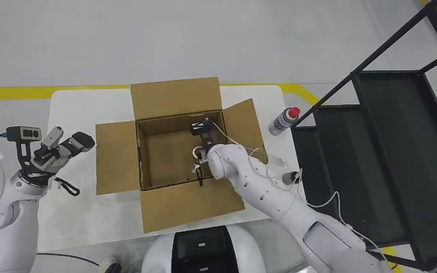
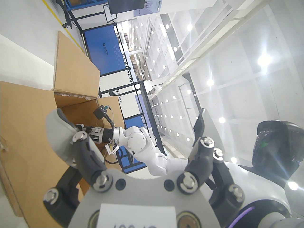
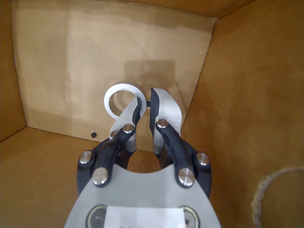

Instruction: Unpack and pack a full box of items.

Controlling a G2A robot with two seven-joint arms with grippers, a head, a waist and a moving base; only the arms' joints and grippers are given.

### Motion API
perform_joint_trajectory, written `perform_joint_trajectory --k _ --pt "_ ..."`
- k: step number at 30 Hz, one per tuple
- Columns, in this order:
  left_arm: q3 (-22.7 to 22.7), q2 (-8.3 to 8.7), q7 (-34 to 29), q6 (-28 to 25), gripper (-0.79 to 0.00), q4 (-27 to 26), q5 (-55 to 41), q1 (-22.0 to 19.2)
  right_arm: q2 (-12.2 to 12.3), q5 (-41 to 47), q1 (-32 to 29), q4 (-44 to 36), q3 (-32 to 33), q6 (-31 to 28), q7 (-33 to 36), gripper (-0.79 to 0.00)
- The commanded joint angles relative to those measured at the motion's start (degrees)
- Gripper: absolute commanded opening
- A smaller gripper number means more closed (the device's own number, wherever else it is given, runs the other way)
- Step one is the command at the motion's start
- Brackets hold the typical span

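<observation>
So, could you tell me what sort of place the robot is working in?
Most likely a factory hall or robotics test floor: a yellow floor line runs past the white table, blue panels partition the space, and rows of ceiling lights sit high overhead.

We see a box (image 3: 71, 48) of matt brown cardboard (cut edges rough). The ring (image 3: 108, 102) looks like smooth satin metal; the fingers (image 3: 166, 105) are pale metal with matt black pads.

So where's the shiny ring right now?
The ring is down inside the cardboard box, pinched in the right claw. In the top view, that spot is toward the box's right side.
</observation>
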Motion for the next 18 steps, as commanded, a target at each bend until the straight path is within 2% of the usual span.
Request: perform_joint_trajectory --k 1,2,3,8,12,18 --pt "0.0 0.0 0.0 0.0 0.0 0.0 0.0 0.0 -0.35 0.15 0.45 0.88 -0.32 0.08 0.08 -0.468" --pt "0.0 0.0 0.0 0.0 0.0 0.0 0.0 0.0 -0.49 0.08 0.6 1.23 -0.4 0.27 0.09 -0.169" --pt "0.0 0.0 0.0 0.0 0.0 0.0 0.0 0.0 -0.59 0.0 0.63 1.32 -0.43 0.39 0.12 0.0" --pt "0.0 0.0 0.0 0.0 0.0 0.0 0.0 0.0 -0.2 -1.22 -1.6 -2.61 0.99 1.05 0.35 0.0" --pt "0.0 0.0 0.0 0.0 0.0 0.0 0.0 0.0 1.54 -3.99 -6.9 -11.83 4.6 -0.62 1.05 0.0" --pt "0.0 0.0 0.0 0.0 0.0 0.0 0.0 0.0 5.22 -2.84 -20.06 -31.52 15.42 -11.07 2.78 0.0"
